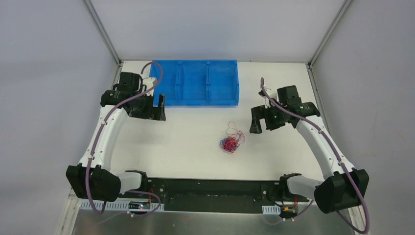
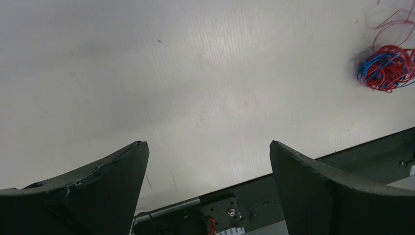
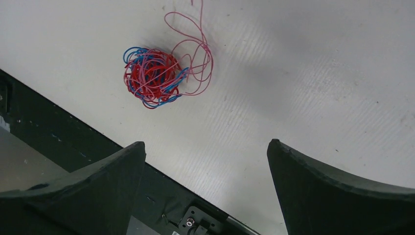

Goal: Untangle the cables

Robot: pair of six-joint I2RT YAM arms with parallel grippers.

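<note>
Where the white table (image 1: 186, 147) meets its far edge, a blue three-compartment bin (image 1: 195, 83) sits. Left gripper (image 2: 209, 143) and right gripper (image 3: 206, 142) hover with jaws spread wide, empty. The cables (image 1: 231, 143), one red-blue tangle, lie mid-table, slightly toward the right edge, untouched.

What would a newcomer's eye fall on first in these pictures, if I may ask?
Most striking is the small tangled ball of thin red and blue cables near the middle of the white table. Next comes the bright blue plastic three-compartment bin at the far edge. The left gripper and right gripper hang open on either side.
</note>
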